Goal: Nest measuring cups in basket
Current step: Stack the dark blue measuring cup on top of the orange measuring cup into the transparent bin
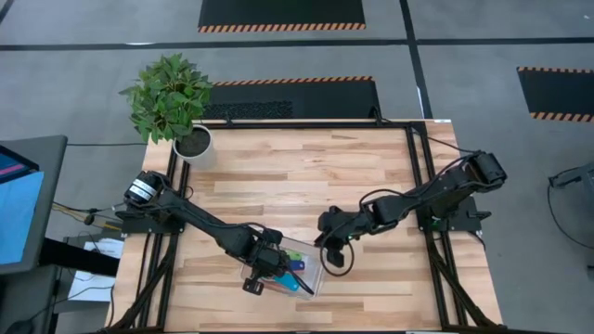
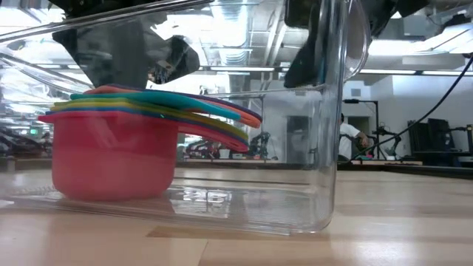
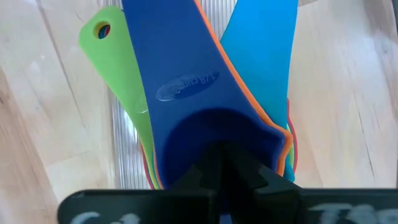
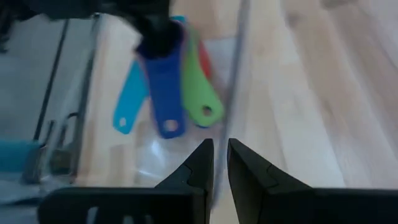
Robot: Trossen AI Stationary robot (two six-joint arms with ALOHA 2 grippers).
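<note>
The pale wooden surface (image 1: pixel 306 176) carried the clear plastic rectangular basket (image 1: pixel 311 252). Inside it, left fingers (image 3: pixel 219 163) pressed together over the stacked coloured plastic measuring cups (image 2: pixel 111 151); right fingers (image 4: pixel 221 163) were still partly open around its wall.

The measuring cups (image 2: pixel 114 151) form a stack: the lowest one is red, and above it show thin edges in orange, yellow, green and light blue. Their handles fan out in dark blue (image 3: pixel 186 81), light blue (image 3: pixel 264 56) and green (image 3: pixel 115 59). The basket (image 2: pixel 325 148) is clear and colourless. The table (image 1: pixel 306 176) is pale wood in striped planks. The plant (image 1: pixel 169 96) is green in a white pot (image 1: pixel 195 145).
</note>
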